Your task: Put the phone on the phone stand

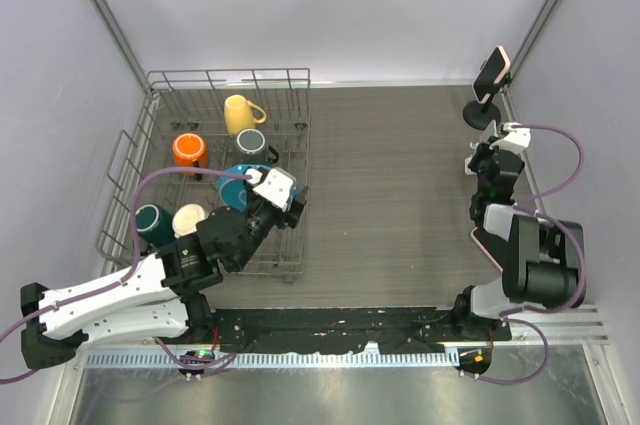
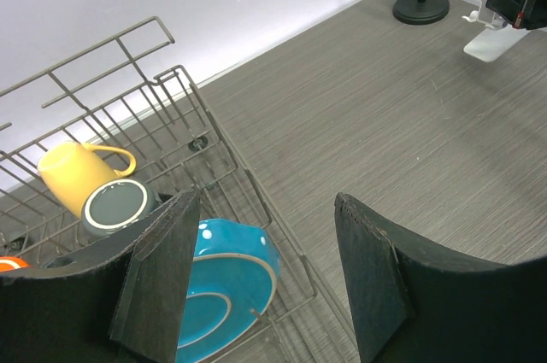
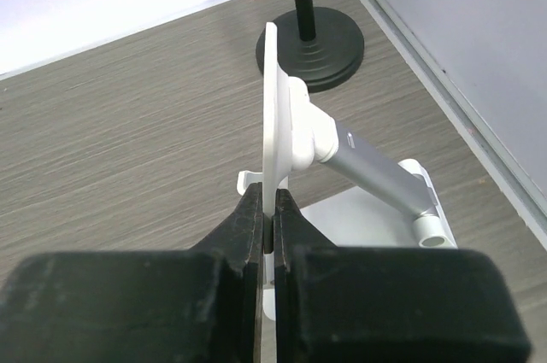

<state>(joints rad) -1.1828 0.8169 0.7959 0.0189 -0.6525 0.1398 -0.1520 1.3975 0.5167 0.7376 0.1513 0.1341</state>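
Phone (image 1: pixel 493 67) perched on phone stand (image 1: pixel 479 115), far right.
Right claw (image 3: pixel 267 209) pinches the white holder (image 3: pixel 271 90); we should release gently. Left claw (image 2: pixel 267 209) gapes.

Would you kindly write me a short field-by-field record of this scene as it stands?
phone: held in the clamp of the black phone stand, far right corner
right tool: shut on the upright plate of a white stand, near side of the phone stand
left tool: open, empty, over the wire rack
rack contents: yellow mug, orange mug, blue bowl, other mugs
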